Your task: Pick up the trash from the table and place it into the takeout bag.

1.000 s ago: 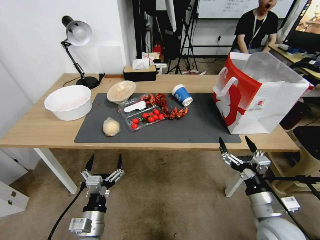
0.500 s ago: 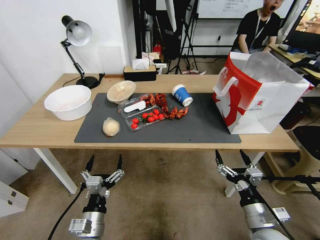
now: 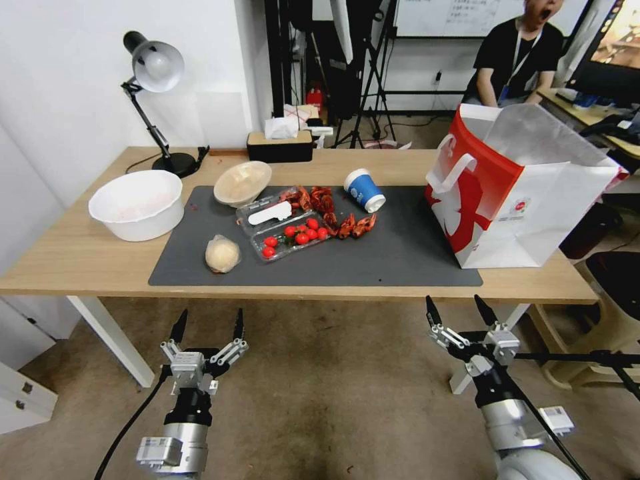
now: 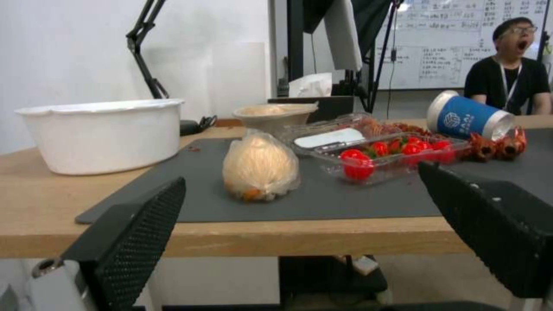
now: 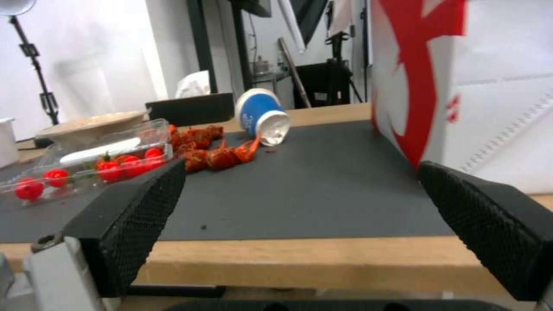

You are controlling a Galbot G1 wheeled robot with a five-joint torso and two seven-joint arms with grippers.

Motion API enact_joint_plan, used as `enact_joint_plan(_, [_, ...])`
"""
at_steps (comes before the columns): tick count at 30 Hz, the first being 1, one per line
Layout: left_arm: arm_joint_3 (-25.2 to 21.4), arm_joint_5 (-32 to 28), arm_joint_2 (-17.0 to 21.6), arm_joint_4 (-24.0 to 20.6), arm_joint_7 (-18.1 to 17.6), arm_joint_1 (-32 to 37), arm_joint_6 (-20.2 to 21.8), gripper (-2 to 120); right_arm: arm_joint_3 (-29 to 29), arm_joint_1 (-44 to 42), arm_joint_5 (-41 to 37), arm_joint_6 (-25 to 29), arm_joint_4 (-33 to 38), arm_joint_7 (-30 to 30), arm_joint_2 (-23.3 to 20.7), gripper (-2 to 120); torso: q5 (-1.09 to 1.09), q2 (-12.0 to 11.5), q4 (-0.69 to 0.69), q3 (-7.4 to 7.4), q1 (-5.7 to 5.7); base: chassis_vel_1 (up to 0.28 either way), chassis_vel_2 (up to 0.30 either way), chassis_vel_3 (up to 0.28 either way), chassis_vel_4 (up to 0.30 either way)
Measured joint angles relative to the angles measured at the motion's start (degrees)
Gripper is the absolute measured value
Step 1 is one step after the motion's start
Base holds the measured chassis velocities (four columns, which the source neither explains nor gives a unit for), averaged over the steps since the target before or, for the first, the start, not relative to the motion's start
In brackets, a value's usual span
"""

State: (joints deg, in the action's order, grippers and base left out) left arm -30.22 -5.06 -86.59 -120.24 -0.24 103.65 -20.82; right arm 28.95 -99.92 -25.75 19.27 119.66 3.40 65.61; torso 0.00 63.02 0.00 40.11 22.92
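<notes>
The bench (image 3: pixel 80 260) carries a dark grey mat (image 3: pixel 393 257) with most items on it. At the mat's left near area lies the plastic-wrapped pale lump (image 3: pixel 222 254); beyond it, at the far left corner of the mat, the shallow beige bowl (image 3: pixel 243 183) sits tilted. The blue paper cup (image 3: pixel 364 190) lies on its side at the far middle of the mat, closed end toward the near right. Between lump and cup stands a clear tray of red tomatoes (image 3: pixel 293 237), with red crayfish shells (image 3: pixel 352 225) scattered just beside it and close to the cup's base. A big white bowl (image 3: pixel 137 203) rests on bare wood left of the mat; a desk lamp (image 3: pixel 155 73) and a dark tissue box (image 3: pixel 279 145) stand along the far edge. The takeout bag (image 3: pixel 517 193) stands upright at the mat's right end, mouth open — its interior is partly visible in the head view, and the right wrist view cuts off its top. Both arms hang below the near bench edge: the left gripper (image 3: pixel 207 327) under the lump, fingers spread apart and holding nothing; the right gripper (image 3: pixel 458 310) below the mat's right near corner, fingers likewise apart and holding nothing.
</notes>
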Motion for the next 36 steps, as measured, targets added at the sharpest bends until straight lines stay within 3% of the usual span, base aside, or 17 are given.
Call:
enact_joint_plan(6, [0.0,0.0,0.0,0.0,0.0,-0.5,0.1,100,-1.9,4.3,0.0,-5.1,0.7,0.4,-1.8,100,0.0,0.0,0.0,0.0,0.0,0.0,0.0,0.0,0.0])
enact_joint_plan(17, [0.0,0.2,-0.3,0.0,0.0,-0.3,0.2,100,-11.6,19.0,0.9,-21.3,3.2,7.0,-4.8,100,0.0,0.0,0.01,0.0,0.0,0.0,0.0,0.0,0.0])
enact_joint_plan(27, [0.0,0.3,-0.4,0.0,0.1,-0.3,0.1,100,-14.1,22.5,0.7,-24.9,2.7,9.0,-5.2,100,0.01,0.0,-0.01,0.0,0.0,0.0,0.0,0.0,0.0])
enact_joint_plan(36, [0.0,0.9,-0.5,0.0,0.2,-0.6,0.3,100,-18.7,32.5,-2.2,-30.0,-0.6,11.5,-6.9,100,0.01,0.0,0.01,0.01,0.01,0.0,0.0,0.0,0.0])
